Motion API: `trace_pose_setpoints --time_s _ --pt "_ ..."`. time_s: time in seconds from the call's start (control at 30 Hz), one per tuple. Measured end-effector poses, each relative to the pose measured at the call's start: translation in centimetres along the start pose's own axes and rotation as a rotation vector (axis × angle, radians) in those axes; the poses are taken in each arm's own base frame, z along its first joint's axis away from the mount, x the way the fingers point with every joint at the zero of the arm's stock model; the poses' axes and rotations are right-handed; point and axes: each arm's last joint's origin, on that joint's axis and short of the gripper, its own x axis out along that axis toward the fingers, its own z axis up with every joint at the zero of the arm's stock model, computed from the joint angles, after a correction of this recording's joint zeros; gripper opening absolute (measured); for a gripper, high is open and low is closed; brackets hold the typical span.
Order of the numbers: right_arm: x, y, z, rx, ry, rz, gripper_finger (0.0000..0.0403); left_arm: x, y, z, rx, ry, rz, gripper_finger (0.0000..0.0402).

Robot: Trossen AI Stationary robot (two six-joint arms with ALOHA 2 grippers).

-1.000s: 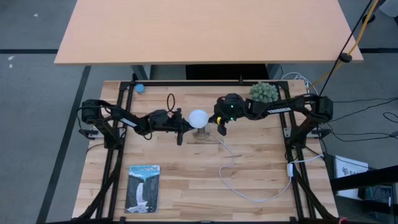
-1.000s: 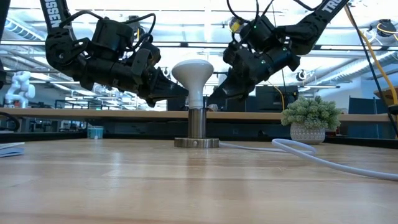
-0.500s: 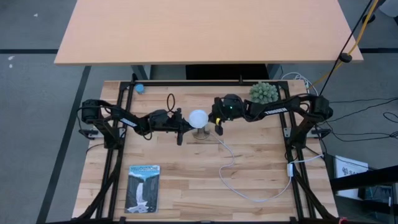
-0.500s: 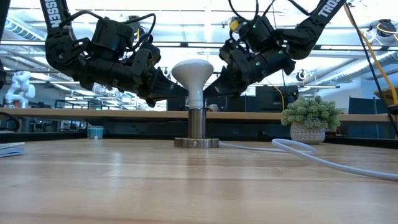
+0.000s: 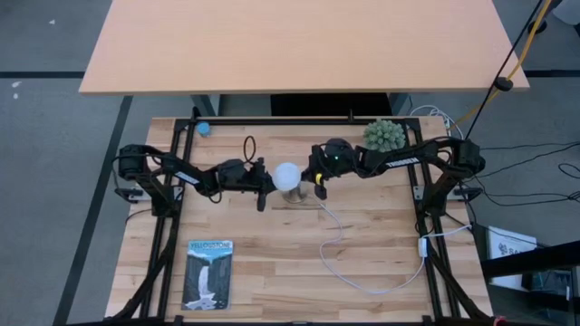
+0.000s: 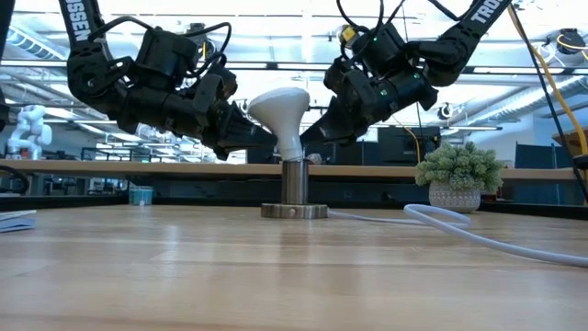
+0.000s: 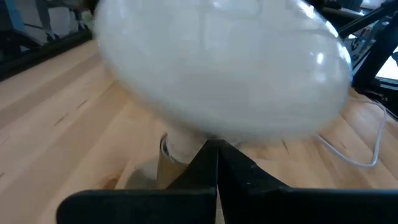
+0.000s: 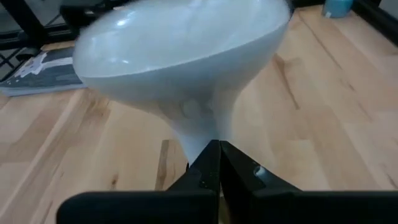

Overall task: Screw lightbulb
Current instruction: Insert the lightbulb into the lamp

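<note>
Scene: we look down on a light butcher-block wooden table point(image 5: 272, 272) w/ two dark arms meeting near its middle.
Bulb: small white frosted lightbulb point(image 6: 280, 110), round top narrowing to a neck, sits in a short silvery metal socket post on a round disc base point(image 6: 294, 195), approx. centre of table. In low view we see the bulb leaning to the pic's left, not straight up on the post.
Left tool point(image 5: 268, 184): fingers pressed together, nothing held; tips sit just beside the bulb's neck on the left-arm side. In its wrist view the closed tips point at the neck under the globe point(image 7: 217, 68).
Right tool point(image 5: 314, 183): fingers also together, nothing held; tips close against the bulb's neck from the opposite side. Its wrist view shows the closed tips right at the narrow neck point(image 8: 186, 68). Whether either tool actually touches the bulb, we can't tell.
Cord: thin white cord point(image 5: 349, 263) runs from the socket base across the table toward the right-arm side.
Other items: small green potted plant point(image 5: 384, 135) at far right corner; flat blue card w/ waterfall pic point(image 5: 208, 273) near left front; small blue blob point(image 5: 204, 128) at far left corner.
</note>
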Motion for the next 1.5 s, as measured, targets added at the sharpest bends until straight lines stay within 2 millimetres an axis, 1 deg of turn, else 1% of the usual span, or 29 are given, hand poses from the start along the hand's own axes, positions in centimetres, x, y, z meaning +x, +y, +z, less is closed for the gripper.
trace_pose_setpoints --time_s 0.2,0.3,0.63,0.83,1.0,1.13,1.3,1.5 --pt "0.1 0.3 -0.4 0.011 0.032 0.061 0.0000 -0.3 0.2 0.7 0.004 -0.031 0.020 0.0000" --pt "0.1 0.4 -0.4 0.008 0.033 0.060 0.0000 -0.4 0.4 0.9 0.002 -0.029 0.026 0.0000" --pt "0.1 0.4 -0.1 0.073 0.008 0.051 0.0000 -0.4 0.4 0.8 -0.077 -0.017 0.028 0.0000" --pt "-0.1 0.4 -0.6 0.100 0.067 0.045 0.0000 -0.4 0.6 0.6 -0.082 -0.002 0.056 0.0000" --pt "-1.1 0.6 -0.1 0.102 0.085 0.014 0.0000 -0.4 0.6 0.6 -0.081 -0.002 0.057 0.0000" --pt "-2.5 1.1 0.7 0.100 0.093 -0.009 0.0000 -0.4 0.6 0.6 -0.079 -0.002 0.056 0.0000" --pt "-3.9 1.8 1.1 0.104 0.117 -0.029 0.0000 -0.4 0.6 0.5 -0.079 0.002 0.056 0.0000" --pt "-4.1 2.2 0.9 0.113 0.149 -0.020 0.0000 -0.4 0.3 0.5 -0.081 0.007 0.039 0.0000"
